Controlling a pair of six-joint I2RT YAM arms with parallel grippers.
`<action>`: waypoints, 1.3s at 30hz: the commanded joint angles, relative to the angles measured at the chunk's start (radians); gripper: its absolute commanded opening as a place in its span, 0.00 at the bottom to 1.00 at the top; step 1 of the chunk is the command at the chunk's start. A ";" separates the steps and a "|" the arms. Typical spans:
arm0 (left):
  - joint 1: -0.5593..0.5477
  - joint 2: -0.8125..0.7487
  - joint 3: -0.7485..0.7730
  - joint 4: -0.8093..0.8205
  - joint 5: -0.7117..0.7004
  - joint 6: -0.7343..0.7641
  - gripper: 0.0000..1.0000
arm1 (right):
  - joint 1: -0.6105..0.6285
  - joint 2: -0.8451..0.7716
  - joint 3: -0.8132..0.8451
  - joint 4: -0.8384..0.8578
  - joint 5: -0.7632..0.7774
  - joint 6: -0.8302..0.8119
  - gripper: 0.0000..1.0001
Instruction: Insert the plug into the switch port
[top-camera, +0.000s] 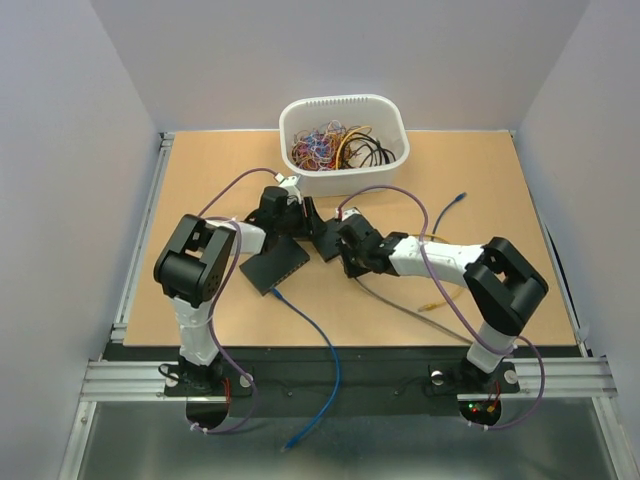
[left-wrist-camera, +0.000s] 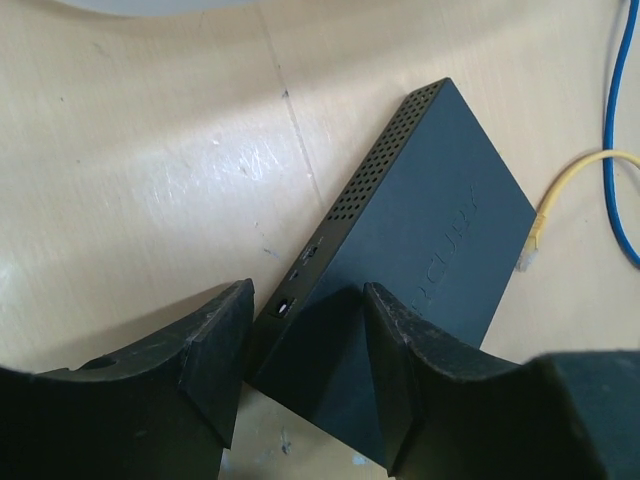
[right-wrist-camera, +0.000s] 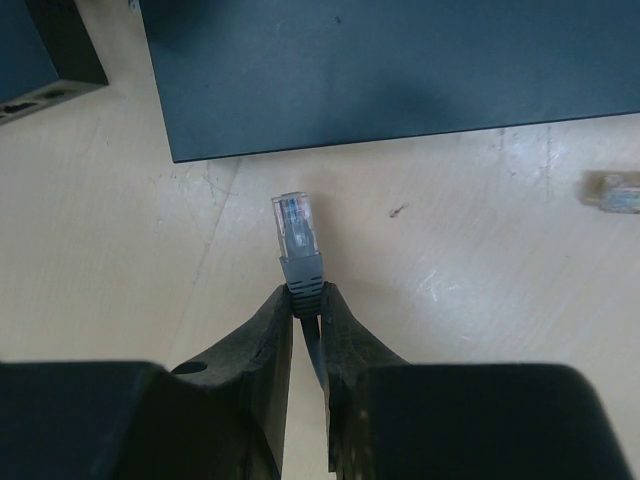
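Right fingers (right-wrist-camera: 280, 325) pinching plug (right-wrist-camera: 298, 225) | left fingers (left-wrist-camera: 215, 350) spread over switch (left-wrist-camera: 420, 250) | stray yellow plug (left-wrist-camera: 528, 255) beside (blue cable (left-wrist-camera: 610, 150) too)

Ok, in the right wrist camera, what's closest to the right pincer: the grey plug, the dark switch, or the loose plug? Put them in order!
1. grey plug, pinched in the tips of the right pincer.
2. dark switch, straight ahead, across the top.
3. loose plug, lying far off at the right edge.
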 joint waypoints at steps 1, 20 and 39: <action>-0.002 -0.067 -0.040 -0.025 0.024 -0.021 0.58 | 0.035 0.020 0.039 -0.003 0.049 -0.006 0.00; -0.011 -0.102 -0.091 -0.030 0.032 -0.014 0.58 | 0.046 0.086 0.088 -0.024 0.108 0.022 0.00; -0.141 -0.116 -0.126 -0.059 -0.083 -0.066 0.58 | 0.069 0.074 0.159 -0.059 0.128 0.045 0.01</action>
